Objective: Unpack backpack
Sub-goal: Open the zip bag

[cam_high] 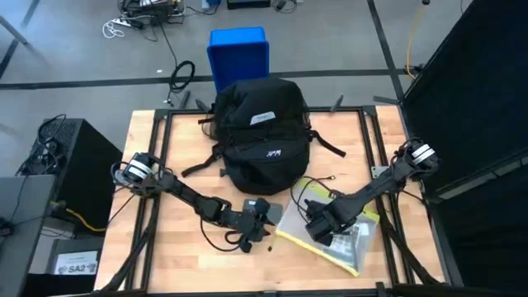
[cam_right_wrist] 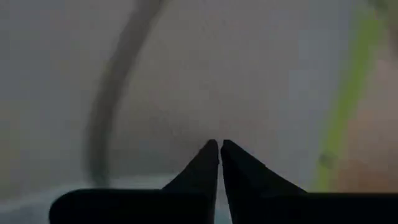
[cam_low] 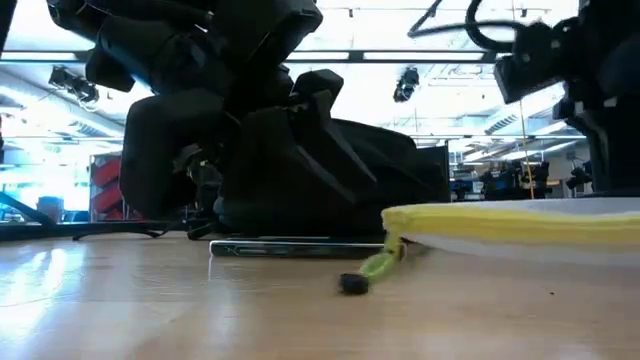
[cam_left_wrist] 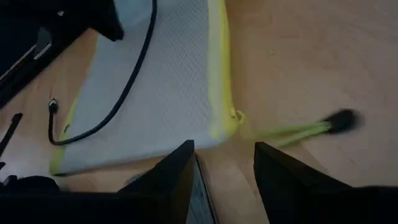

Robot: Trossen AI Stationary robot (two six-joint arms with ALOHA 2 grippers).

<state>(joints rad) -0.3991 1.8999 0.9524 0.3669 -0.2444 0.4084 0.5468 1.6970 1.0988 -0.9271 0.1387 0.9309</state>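
I see one bench (cam_high: 165, 264), wooden, with a black frame around its edges. One backpack (cam_high: 262, 136) sits at the bench's far middle, closed as far as I can tell, its straps splayed to either side. One blue plastic box (cam_high: 239, 54) stands on the floor just beyond the backpack, off the bench. In front of the backpack lies one flat mesh pouch (cam_high: 330, 235) with yellow-green trim, its pull cord (cam_left_wrist: 298, 129) trailing over bare wood toward the near edge. The near-left part of the bench, away from the backpack, is open wood.

My left arm reaches low from the bench's left side, its left gripper (cam_left_wrist: 224, 171) just in front of the backpack beside the pouch's corner, jaws apart and holding nothing. My right arm comes in from the right side, the right gripper (cam_right_wrist: 219, 155) down over the pouch, jaws together; I cannot tell whether they pinch any mesh.
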